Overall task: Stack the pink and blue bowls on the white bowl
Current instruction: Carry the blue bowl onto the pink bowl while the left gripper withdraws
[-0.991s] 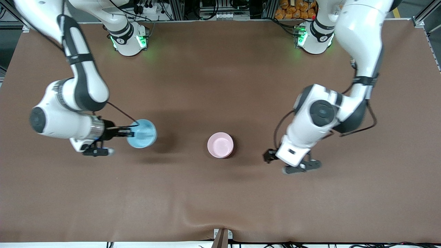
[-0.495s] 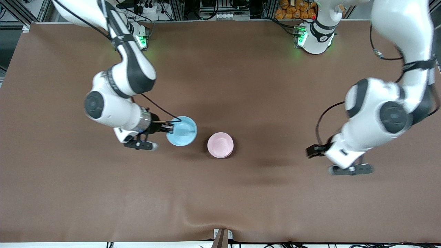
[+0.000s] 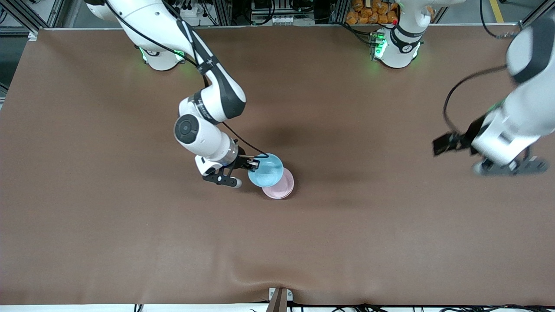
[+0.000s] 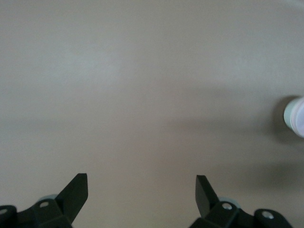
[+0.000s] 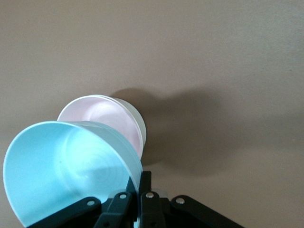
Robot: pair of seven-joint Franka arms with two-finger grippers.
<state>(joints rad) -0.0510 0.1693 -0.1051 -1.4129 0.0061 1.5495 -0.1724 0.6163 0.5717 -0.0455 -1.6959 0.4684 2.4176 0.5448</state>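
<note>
My right gripper is shut on the rim of the light blue bowl. It holds the bowl tilted in the air, partly over the pink bowl. The pink bowl sits on the table mid-way between the arms, and the blue bowl hides part of it in the front view. In the right wrist view a white bowl shows as the outer wall around the pink one. My left gripper hangs open and empty over bare table toward the left arm's end.
A brown cloth covers the whole table. The pink-and-white stack shows small at the edge of the left wrist view. Both arm bases stand at the edge farthest from the front camera.
The right arm has carried the blue bowl from its own end of the table to over the pink bowl. The left arm has swung away toward its end, still open.
</note>
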